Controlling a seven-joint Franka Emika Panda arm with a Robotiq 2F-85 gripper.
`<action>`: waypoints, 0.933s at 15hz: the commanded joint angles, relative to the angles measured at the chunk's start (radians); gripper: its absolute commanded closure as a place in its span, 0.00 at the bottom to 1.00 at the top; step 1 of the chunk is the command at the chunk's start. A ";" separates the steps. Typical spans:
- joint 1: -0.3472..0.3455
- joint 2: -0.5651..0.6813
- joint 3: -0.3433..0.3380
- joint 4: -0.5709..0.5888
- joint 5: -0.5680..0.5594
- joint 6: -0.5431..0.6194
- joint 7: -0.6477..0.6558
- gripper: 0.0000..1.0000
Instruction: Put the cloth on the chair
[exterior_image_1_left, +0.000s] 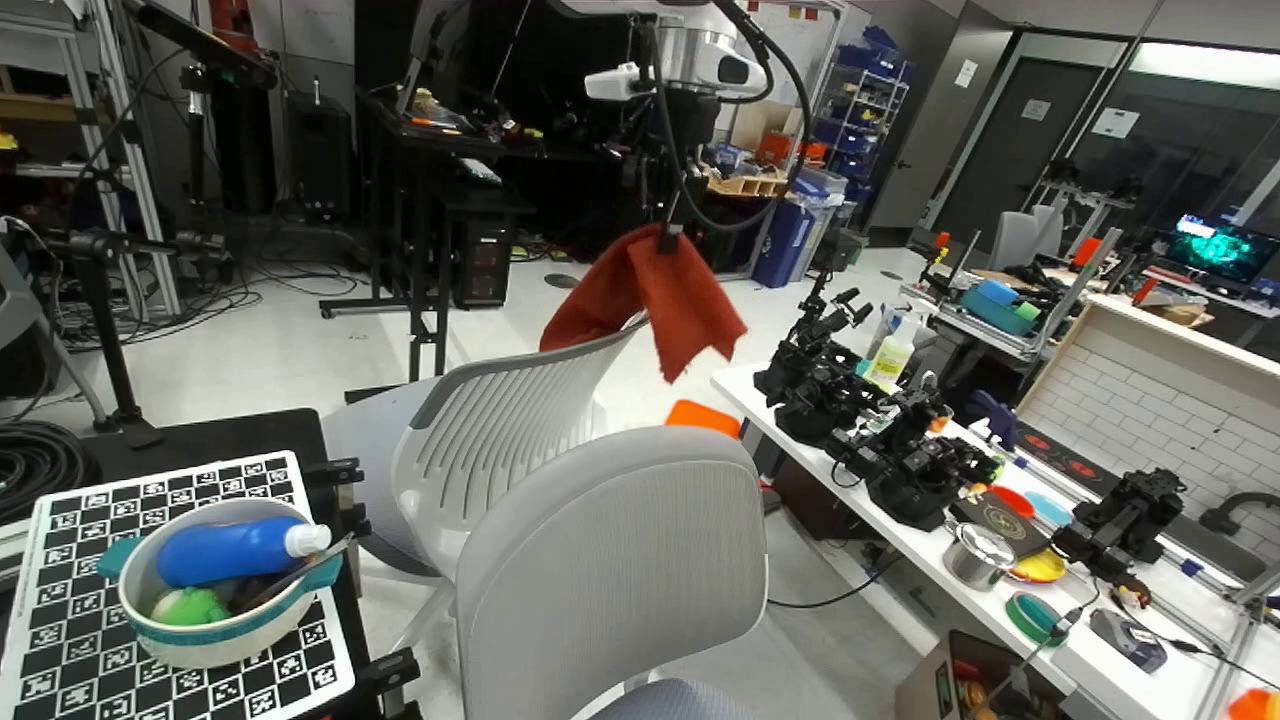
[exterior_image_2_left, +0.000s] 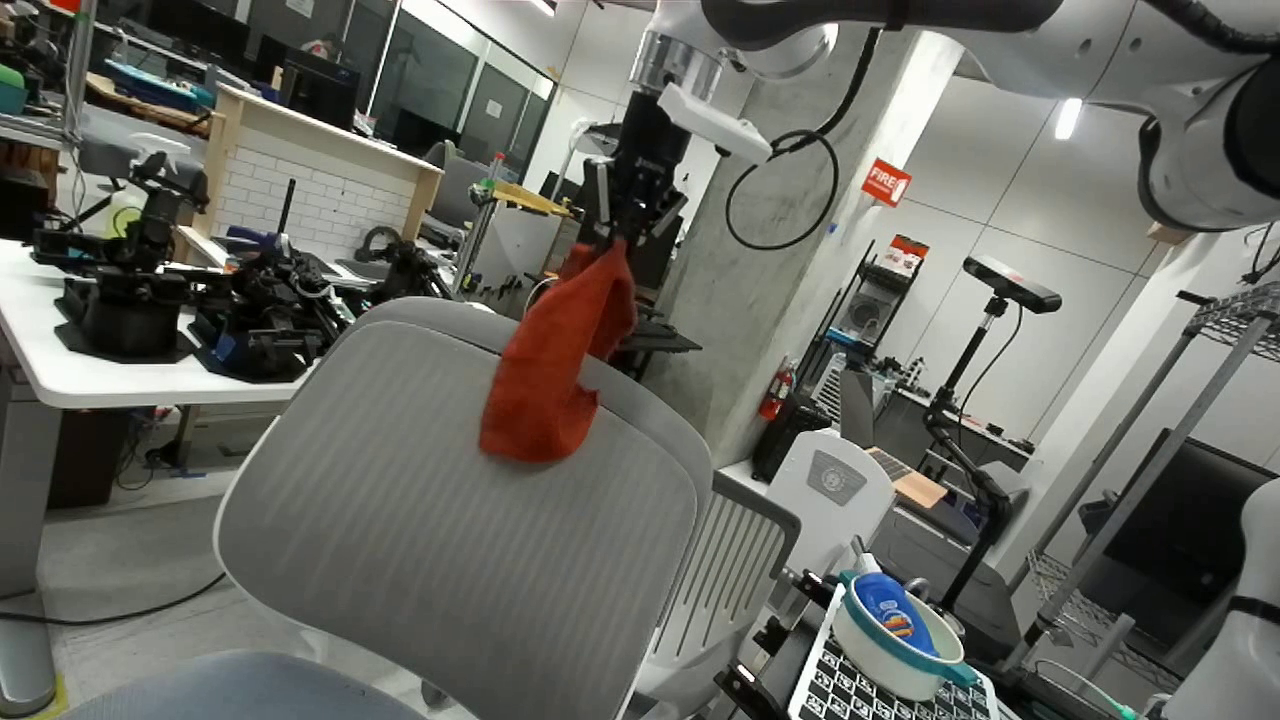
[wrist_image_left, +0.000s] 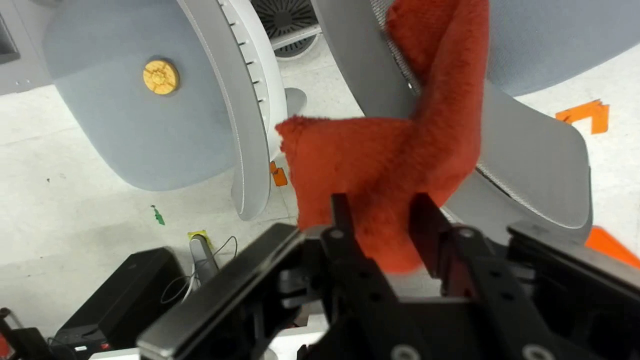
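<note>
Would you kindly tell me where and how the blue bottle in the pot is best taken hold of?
I'd grip the blue bottle across the middle of its body, from above, closing on its two long sides. It lies on its side, upper face exposed, while the pot would probably block a sideways approach. The gripper, holding the red cloth, would need freeing first.

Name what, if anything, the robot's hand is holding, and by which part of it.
The hand holds the cloth by a fold at its top, with fabric hanging on either side. Whether that is its exact middle cannot be told.
</note>
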 joint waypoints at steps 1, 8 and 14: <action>0.008 -0.010 -0.008 -0.004 0.007 0.000 0.009 0.34; 0.020 -0.035 -0.005 -0.014 0.002 -0.005 0.011 0.00; 0.029 -0.037 0.003 -0.014 0.014 -0.022 0.008 0.00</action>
